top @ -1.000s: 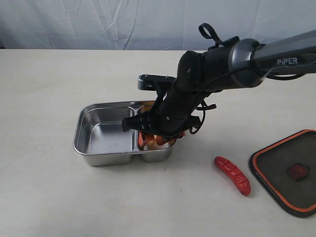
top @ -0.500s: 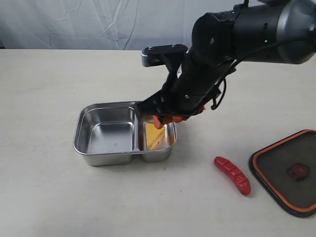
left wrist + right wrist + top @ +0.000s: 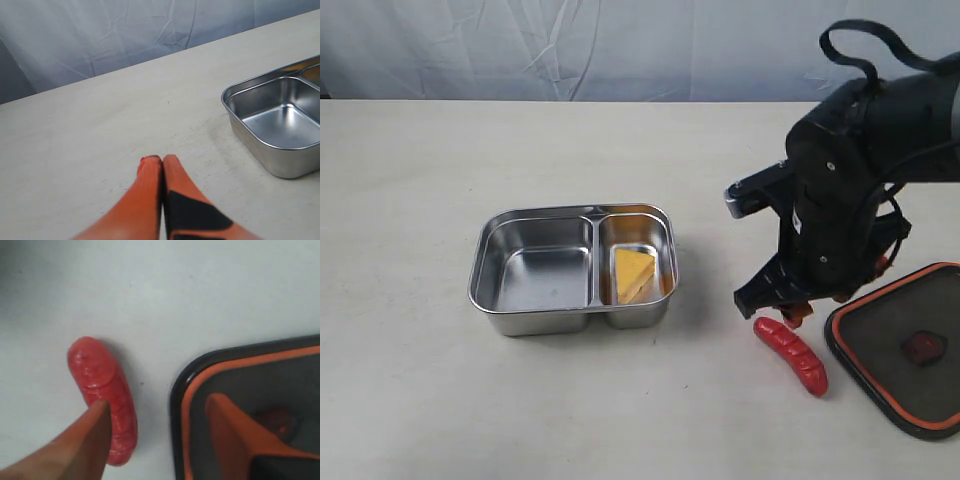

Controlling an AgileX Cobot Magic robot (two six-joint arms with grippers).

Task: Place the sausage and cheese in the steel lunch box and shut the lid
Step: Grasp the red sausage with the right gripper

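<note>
Pale beige worktop fills the scene before a wrinkled grey-blue backdrop, with the black right arm at 3 o'clock. Its right gripper is spread open and holds nothing, one orange finger over the sausage and the other over the lid. The steel lunch box sits uncovered at 9 o'clock of centre, the lid lies flat at 4 o'clock, the sausage lies on the worktop at 5 o'clock just beside the lid, the cheese rests in the box's smaller compartment, and the left gripper is closed on nothing well away from the box.
</note>
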